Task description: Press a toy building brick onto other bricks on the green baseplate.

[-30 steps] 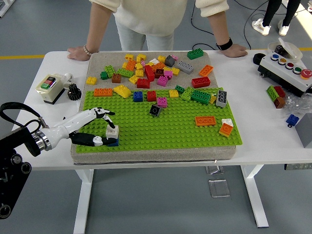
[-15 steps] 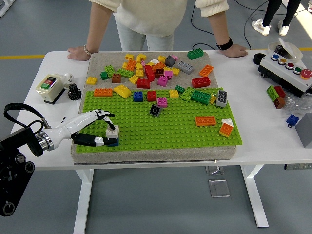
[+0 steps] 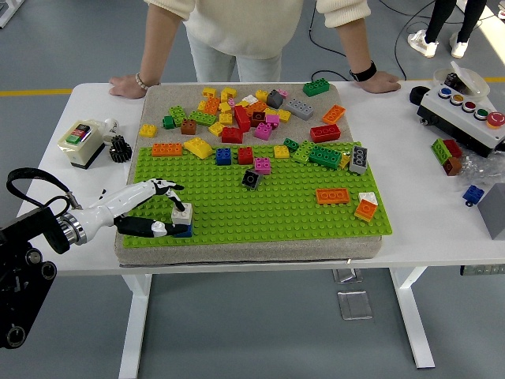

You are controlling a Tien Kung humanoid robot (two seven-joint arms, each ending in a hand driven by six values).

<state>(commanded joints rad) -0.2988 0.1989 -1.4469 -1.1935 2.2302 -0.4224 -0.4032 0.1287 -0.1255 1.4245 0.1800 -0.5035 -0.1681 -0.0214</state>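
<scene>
The white table [image 3: 95, 237] carries a grey mat [image 3: 237, 246], and the green baseplate [image 3: 260, 209] lies on that mat, covering its near half. A person [image 3: 252, 31] stands beyond the baseplate, cut off at the chest by the top edge, with one hand [image 3: 126, 85] and the other hand [image 3: 381, 81] flat on the table's far edge. A control box [image 3: 465, 110] with coloured buttons sits right of the baseplate, partly cut off at the picture's side. A loose pile of bricks [image 3: 245, 114] spreads over the mat behind the baseplate and onto its far edge. The left hand [image 3: 158, 209] reaches in over the baseplate's near left corner; its fingers close around a white brick [image 3: 182, 212], forefinger on top, thumb low at the side. The white brick sits on a blue brick [image 3: 184, 230], mostly hidden by the thumb; whether the two are fully seated cannot be made out. An orange brick [image 3: 332, 195] lies on the baseplate's right part. A small switch box [image 3: 81, 140] rests left of the baseplate.
</scene>
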